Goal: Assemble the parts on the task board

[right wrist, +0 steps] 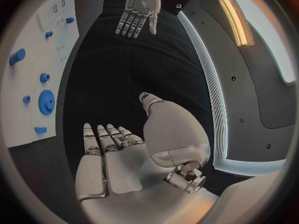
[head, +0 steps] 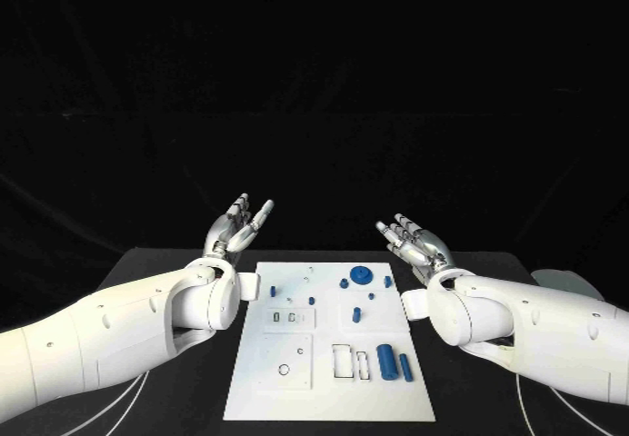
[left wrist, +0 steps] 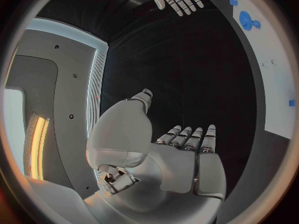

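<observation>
Both robot hands, left robot hand [head: 241, 225] and right robot hand [head: 412, 238], are spread and holding nothing, raised past the task board [head: 331, 400]. Your blue parts [head: 385, 360] lie back between the arms, right one slightly closer.

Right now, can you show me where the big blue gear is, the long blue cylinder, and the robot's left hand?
big blue gear [head: 359, 272], head view, on its round top face.
long blue cylinder [head: 387, 359], head view, middle of its body.
left hand [head: 240, 224], head view, on the palm below the raised fingers.
</observation>
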